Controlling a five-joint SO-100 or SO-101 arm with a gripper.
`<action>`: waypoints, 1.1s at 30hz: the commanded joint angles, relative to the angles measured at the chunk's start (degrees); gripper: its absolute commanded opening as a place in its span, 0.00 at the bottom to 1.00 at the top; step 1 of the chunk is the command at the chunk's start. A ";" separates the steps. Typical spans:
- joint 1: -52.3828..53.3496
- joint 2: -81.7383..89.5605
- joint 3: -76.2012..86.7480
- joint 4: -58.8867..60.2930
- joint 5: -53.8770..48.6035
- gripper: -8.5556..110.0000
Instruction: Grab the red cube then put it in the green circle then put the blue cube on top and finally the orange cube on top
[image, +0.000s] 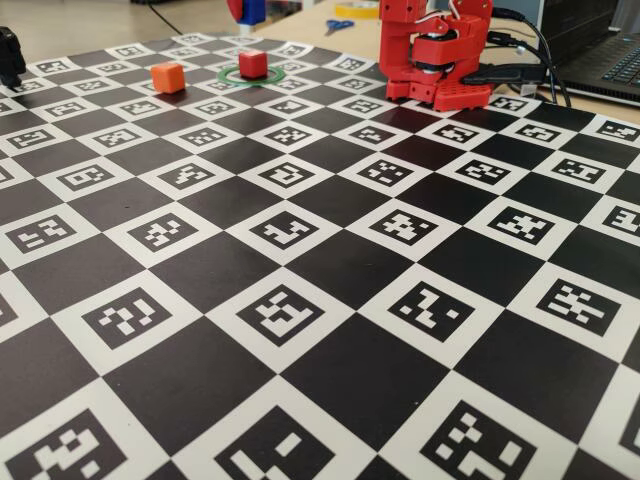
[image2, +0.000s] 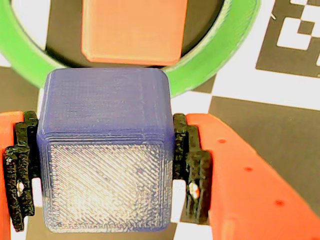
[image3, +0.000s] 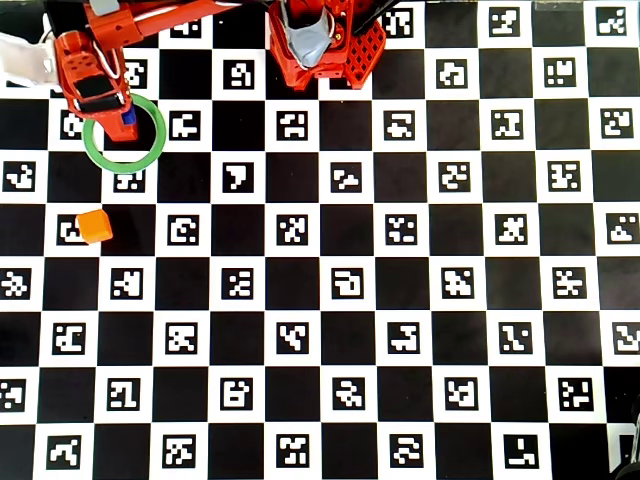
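Where the wrist view looks down, the end effector holds the blue cube, black pads pressed against both of its sides. Item beneath: the red cube, inside the green circle, partly covered by the blue one, which is not yet over its centre.

Fixed view: red cube sits within the green circle at the far end of the bench; orange cube stands apart to its left.

Overhead view: end effector over the upper edge of the green circle, blue cube just visible; orange cube below the ring, well apart.
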 joint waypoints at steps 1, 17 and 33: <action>0.88 1.49 0.26 -1.14 -0.62 0.13; 1.85 -0.88 4.57 -6.86 -0.26 0.13; 2.72 -2.90 4.75 -10.28 -0.44 0.13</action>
